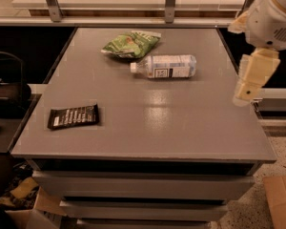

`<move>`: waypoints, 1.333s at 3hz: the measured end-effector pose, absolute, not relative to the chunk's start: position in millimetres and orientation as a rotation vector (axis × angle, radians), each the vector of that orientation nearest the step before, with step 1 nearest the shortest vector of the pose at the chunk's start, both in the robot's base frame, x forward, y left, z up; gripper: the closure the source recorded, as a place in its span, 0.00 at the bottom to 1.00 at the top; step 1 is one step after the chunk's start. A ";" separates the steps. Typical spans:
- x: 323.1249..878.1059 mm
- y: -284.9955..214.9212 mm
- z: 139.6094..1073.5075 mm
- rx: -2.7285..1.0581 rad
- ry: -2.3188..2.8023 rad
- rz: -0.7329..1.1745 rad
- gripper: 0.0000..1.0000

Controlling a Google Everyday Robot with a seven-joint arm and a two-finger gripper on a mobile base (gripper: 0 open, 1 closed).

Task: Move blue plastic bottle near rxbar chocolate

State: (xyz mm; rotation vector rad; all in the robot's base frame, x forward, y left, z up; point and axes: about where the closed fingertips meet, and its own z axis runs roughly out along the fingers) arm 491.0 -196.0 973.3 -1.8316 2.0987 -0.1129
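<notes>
The blue plastic bottle (pixel 165 66) lies on its side at the back middle of the grey table (pixel 181 123), its white cap pointing left. The rxbar chocolate (pixel 73 116), a flat dark wrapper with pale lettering, lies near the table's front left edge, far from the bottle. My gripper (pixel 251 80) hangs at the right edge of the table, pointing down, to the right of the bottle and apart from it. It holds nothing that I can see.
A green crinkled bag (pixel 130 44) lies just behind and left of the bottle, close to its cap. A dark chair (pixel 7 94) stands left of the table. Cardboard boxes (pixel 279 199) lie on the floor at both lower corners. A shelf rail (pixel 133 20) runs behind the table.
</notes>
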 end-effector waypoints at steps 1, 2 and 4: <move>551.6 -168.1 952.5 -1.989 2.001 -0.108 0.00; 586.4 -149.2 934.5 -2.081 1.955 -0.104 0.00; 641.3 -114.0 890.2 -2.221 1.915 -0.135 0.00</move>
